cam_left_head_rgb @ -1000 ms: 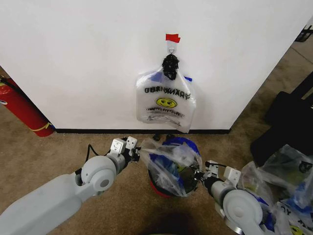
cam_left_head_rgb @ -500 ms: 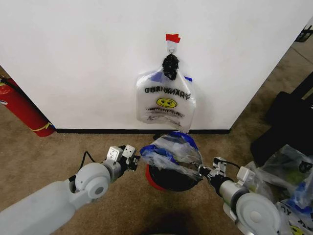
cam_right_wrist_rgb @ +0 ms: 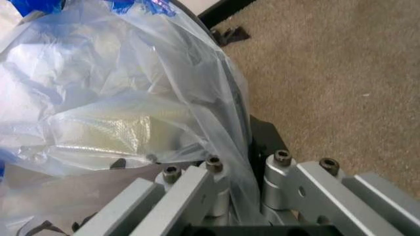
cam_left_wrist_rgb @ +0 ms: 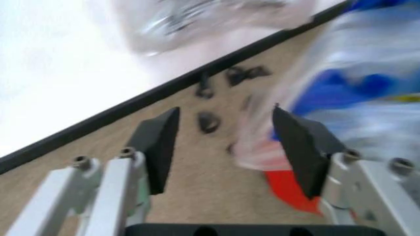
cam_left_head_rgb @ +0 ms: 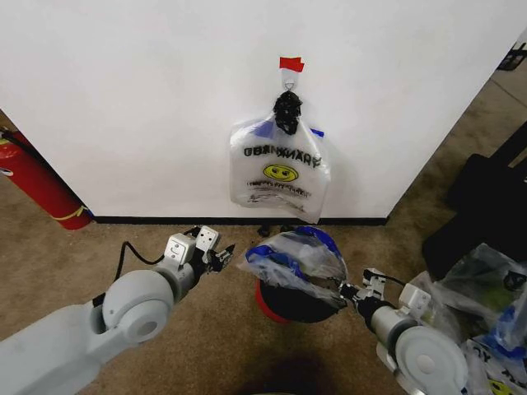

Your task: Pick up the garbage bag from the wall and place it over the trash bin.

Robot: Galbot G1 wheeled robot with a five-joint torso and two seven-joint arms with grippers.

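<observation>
While right gripper (cam_left_head_rgb: 346, 290) jaws pinch it, garbage bag (cam_left_head_rgb: 290, 257) crosswise over trash bin (cam_left_head_rgb: 292, 303); left gripper (cam_left_head_rgb: 221, 257) jaws wide.

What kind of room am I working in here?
Probably an office or lab corner used for testing, not a home: thin tan carpet, a plain white wall with a black baseboard, and a red fire extinguisher standing at its foot. A bag hangs from a hook marked with red tape.

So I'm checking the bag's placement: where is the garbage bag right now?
In the head view the garbage bag lies crumpled over the trash bin, below the wall, pinched by the right gripper.
</observation>
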